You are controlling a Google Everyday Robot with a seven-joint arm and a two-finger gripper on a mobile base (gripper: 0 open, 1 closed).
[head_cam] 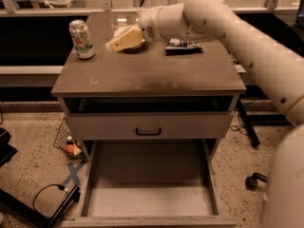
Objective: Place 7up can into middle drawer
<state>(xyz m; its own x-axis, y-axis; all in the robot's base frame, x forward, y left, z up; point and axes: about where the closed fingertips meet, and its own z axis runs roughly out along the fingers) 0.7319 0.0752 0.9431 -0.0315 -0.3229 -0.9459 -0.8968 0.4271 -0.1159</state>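
- Camera view: your tool (115,43) hangs over the back of the desk (147,72) and points left toward the 7up can (81,38). A strip of desk top lies between them, so there is no contact.
- Tool state: you cannot tell from this angle how far open it is, since it reads as one pale wedge. The can is not in its hold.
- The 7up can stands upright at the desk's back-left corner, near the left edge.
- A white bowl (124,31) sits just behind the tool, partly covered by it.
- A dark snack packet (183,46) lies flat to the right of the bowl, under the arm (228,32).
- Below the top there is a dark gap, then a grey drawer front (190,126) with a black handle (148,131).
- The middle drawer (149,194) is pulled well out beneath that front, with its grey floor and low side walls in plain view.
- On the floor left of the desk are a wire basket (64,137) with small items in it, a blue tape cross (72,175) and a black cable (45,198).
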